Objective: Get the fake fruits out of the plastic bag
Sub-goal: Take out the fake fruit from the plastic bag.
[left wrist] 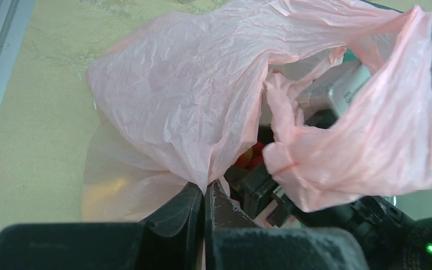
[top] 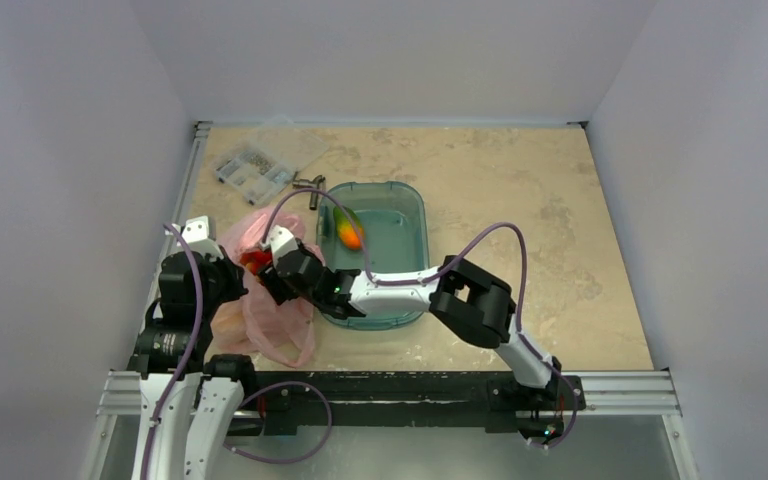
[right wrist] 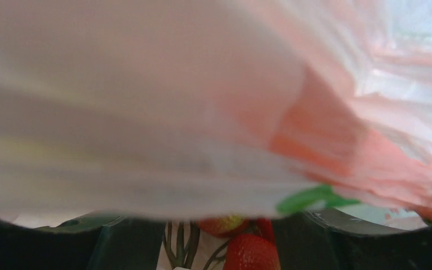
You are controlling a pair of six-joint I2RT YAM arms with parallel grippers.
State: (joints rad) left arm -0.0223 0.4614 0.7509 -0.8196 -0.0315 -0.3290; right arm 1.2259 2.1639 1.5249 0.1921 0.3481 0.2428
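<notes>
- The plastic bag [top: 265, 310] lies crumpled on the bench [top: 520, 200] near its front-left corner, touching the left wall of the teal tub [top: 412, 215].
- The left arm rises from its base and folds forward over the bench's left edge, with its wrist turned right toward the bag.
- The left claw [left wrist: 205, 194] is closed, its two dark fingers pressed together on a fold of the bag's pink film. In the left wrist view the film rises from that pinch into a tented sheet, with the mouth gaping on the right.
- The right arm reaches from its base to a raised elbow, then runs its forearm low and leftward across the tub's near edge, wrist pointing into the bag's mouth.
- The right claw [right wrist: 219, 247] is inside the bag with its fingers spread wide apart. Pink film drapes over its camera and fills most of that view.
- A bunch of small red fruits [right wrist: 250, 253] on thin green stems sits between those spread fingers, inside the bag. Whether either finger touches it cannot be told.
- From the left wrist, a bit of red [left wrist: 254, 154] shows deep in the opening beside the right claw's black body.
- A mango-like fruit [top: 348, 230] lies in the tub, and a clear parts box [top: 255, 170] sits at the far left.
</notes>
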